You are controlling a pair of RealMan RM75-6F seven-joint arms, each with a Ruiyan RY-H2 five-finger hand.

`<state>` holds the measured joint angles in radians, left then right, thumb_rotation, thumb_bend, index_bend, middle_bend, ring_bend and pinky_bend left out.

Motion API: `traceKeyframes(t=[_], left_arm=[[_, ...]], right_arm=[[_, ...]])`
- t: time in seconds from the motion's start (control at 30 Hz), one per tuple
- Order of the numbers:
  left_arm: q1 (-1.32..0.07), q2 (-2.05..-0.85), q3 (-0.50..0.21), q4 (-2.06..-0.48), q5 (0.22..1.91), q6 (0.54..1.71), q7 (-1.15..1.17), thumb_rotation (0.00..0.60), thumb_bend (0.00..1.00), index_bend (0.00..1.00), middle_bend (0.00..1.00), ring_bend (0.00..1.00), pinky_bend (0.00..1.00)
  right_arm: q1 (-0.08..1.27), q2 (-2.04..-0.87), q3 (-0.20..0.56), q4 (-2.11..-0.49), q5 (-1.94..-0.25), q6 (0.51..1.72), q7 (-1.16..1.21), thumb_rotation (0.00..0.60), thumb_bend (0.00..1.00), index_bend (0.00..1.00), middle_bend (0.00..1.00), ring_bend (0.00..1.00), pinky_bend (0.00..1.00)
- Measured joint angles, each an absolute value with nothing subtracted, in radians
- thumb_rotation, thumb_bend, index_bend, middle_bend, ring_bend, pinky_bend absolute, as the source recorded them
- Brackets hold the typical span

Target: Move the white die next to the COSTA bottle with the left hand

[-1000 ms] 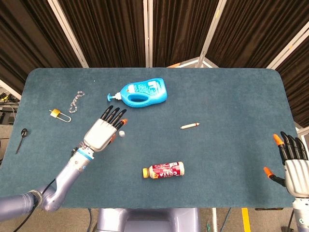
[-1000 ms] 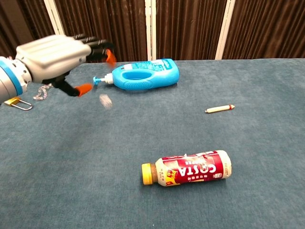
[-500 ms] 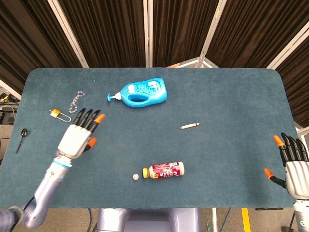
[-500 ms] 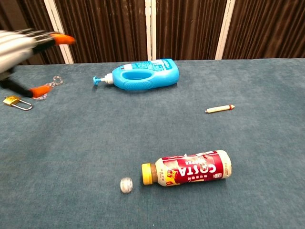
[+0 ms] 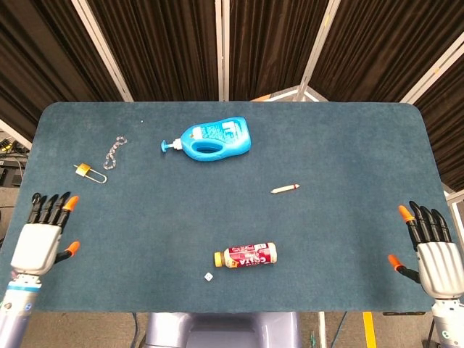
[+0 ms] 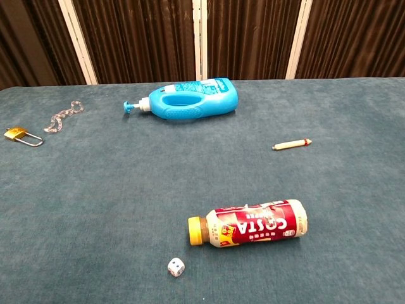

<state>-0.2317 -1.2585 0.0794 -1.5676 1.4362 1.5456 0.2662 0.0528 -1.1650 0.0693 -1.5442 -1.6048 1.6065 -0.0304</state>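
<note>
The white die [image 6: 176,266] lies on the counter [image 5: 341,145] near its near edge, just beside the yellow cap end of the COSTA bottle [image 6: 249,222], slightly nearer and to the left of the cap, not touching it. The bottle lies on its side, cap pointing left.

The left hand [image 5: 43,235] hovers at the counter's near left corner, well apart from the die, its fingers [image 5: 51,206] released and spread, holding nothing. The right hand [image 5: 433,250] sits at the near right edge, even farther from the die, fingers apart and empty. Neither hand shows in the chest view.

Farther back, a blue detergent bottle [image 6: 186,99] lies on its side, pump nozzle pointing left. To the far left are a small chain [image 6: 61,116] and, just nearer, a brass padlock [image 6: 19,135]. A pale crayon-like stick [image 6: 292,144] lies right of centre, between the blue bottle and the COSTA bottle in depth.
</note>
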Motion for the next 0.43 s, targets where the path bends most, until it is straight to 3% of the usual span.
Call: traceKeyframes(t=[0.43], left_arm=[[-0.147, -1.223, 0.075, -1.543, 1.448, 1.603, 0.212, 0.6, 0.21, 0.0, 0.0, 0.0, 0.0]], right_arm=[[0.069, -1.17, 0.062, -1.549, -1.63, 1.591, -0.04, 0.6, 0.08, 0.07, 0.0, 0.0, 0.0]])
